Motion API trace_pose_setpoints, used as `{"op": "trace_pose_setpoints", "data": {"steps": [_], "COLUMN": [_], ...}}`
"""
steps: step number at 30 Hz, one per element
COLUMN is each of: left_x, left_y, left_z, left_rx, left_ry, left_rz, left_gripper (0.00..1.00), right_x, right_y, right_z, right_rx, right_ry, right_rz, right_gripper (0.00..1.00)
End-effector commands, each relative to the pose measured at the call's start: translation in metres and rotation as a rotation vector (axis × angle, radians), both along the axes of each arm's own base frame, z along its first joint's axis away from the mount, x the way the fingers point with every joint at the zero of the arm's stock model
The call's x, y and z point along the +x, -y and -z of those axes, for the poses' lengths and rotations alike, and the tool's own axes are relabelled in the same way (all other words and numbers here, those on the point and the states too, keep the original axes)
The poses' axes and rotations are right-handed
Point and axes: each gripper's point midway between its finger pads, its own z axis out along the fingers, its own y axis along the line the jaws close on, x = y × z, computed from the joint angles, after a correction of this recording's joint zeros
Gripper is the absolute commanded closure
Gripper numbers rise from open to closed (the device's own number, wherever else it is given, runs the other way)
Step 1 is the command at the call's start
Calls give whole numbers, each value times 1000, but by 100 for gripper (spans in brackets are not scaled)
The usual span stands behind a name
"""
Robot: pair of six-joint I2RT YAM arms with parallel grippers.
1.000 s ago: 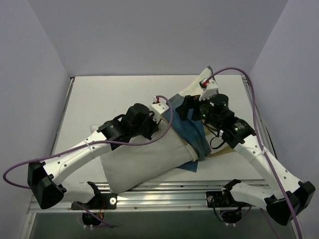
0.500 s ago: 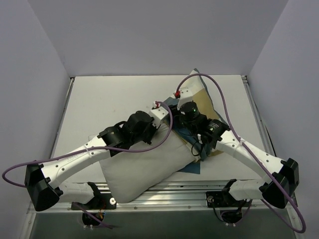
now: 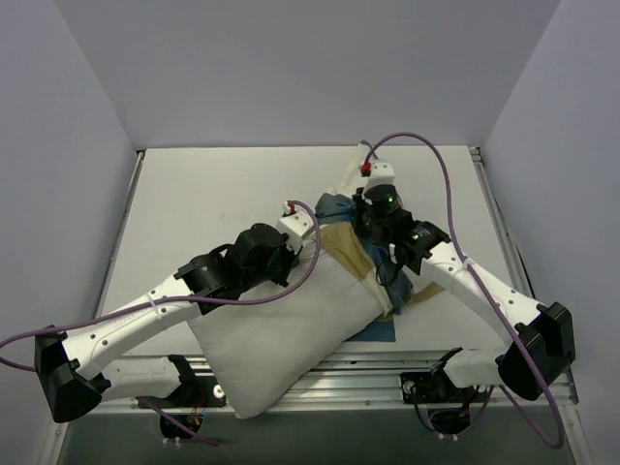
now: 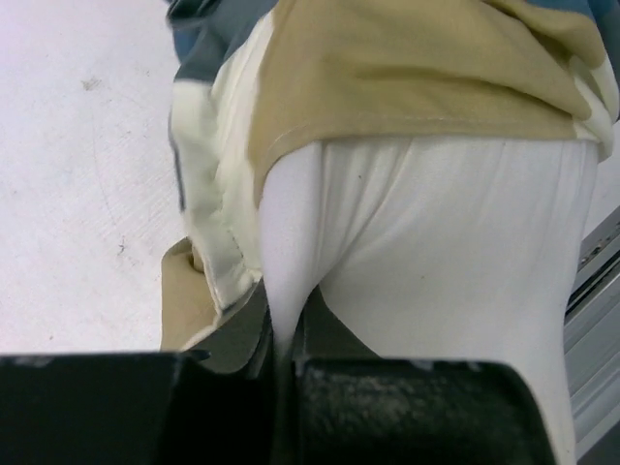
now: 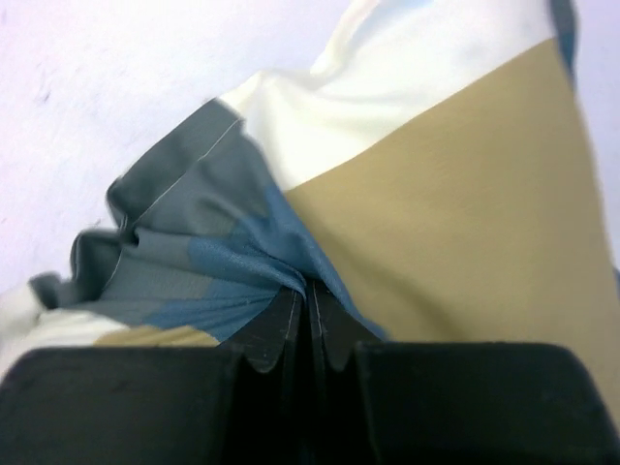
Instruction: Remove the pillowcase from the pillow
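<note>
The white pillow (image 3: 281, 334) lies diagonally near the table's front, its near corner over the front rail. The blue, tan and white pillowcase (image 3: 347, 250) is bunched over its far right end. My left gripper (image 3: 298, 262) is shut on a pinched fold of the pillow (image 4: 436, 242), right below the tan hem of the pillowcase (image 4: 407, 68). The right gripper (image 3: 366, 225) is shut on a gathered blue fold of the pillowcase (image 5: 465, 194), with the cloth puckering at its fingertips (image 5: 291, 325). The pillow's far end is hidden inside the case.
The white table (image 3: 213, 194) is walled at the left, back and right. An aluminium rail (image 3: 368, 363) runs along the front edge by the arm bases. Purple cables (image 3: 441, 170) loop above both arms. A blue flap of the case lies flat near the right base.
The right gripper came in over the bunched case and closed on a blue fold. The left arm drew the pillow slightly toward the near left.
</note>
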Motion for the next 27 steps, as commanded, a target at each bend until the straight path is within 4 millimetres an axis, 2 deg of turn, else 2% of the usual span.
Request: {"op": "trace_pose_setpoints", "data": {"steps": [1,2,3,5,6,7,9,10,13,14,15,17,21,24,27], "left_x": [-6,-8,-10,-14,-17,-19,-24,-25,-29,-30,-31,-28,-20,-13,-8], "left_y": [-29,-31,-36,-42,-47,-50,-58,-62,-76,-81,-87,-98,-121,-135,-146], "left_z": [-30,-32,-36,-47,-47,-48,-53,-53,-55,-58,-56,-59,-61,-61,-68], "left_rx": [-26,-31,-33,-58,-50,-52,-61,-60,-63,-73,-64,-65,-42,-57,-112], "left_ry": [40,35,36,42,32,30,25,25,28,29,25,35,40,35,40], "left_rz": [-80,-91,-96,-109,-113,-117,-128,-139,-176,-196,-214,-269,-372,-429,-473], "left_gripper": [98,98,98,98,98,98,98,98,98,98,98,98,98,98,98], "right_x": [28,33,39,44,49,51,55,55,58,56,59,59,60,59,60], "right_y": [114,129,159,183,195,218,234,252,275,297,303,322,344,357,354], "right_z": [-4,-15,-21,-28,-39,-44,-55,-57,-65,-68,-66,-75,-80,-80,-79], "right_rx": [-120,-97,-84,-52,-20,-11,16,22,58,74,86,99,118,133,150], "right_ry": [2,18,24,25,40,46,62,64,71,80,71,89,94,91,86], "right_rz": [373,432,516,580,618,679,721,768,832,884,890,936,986,1011,986], "right_gripper": [100,100,100,100,100,100,100,100,100,100,100,100,100,100,100]}}
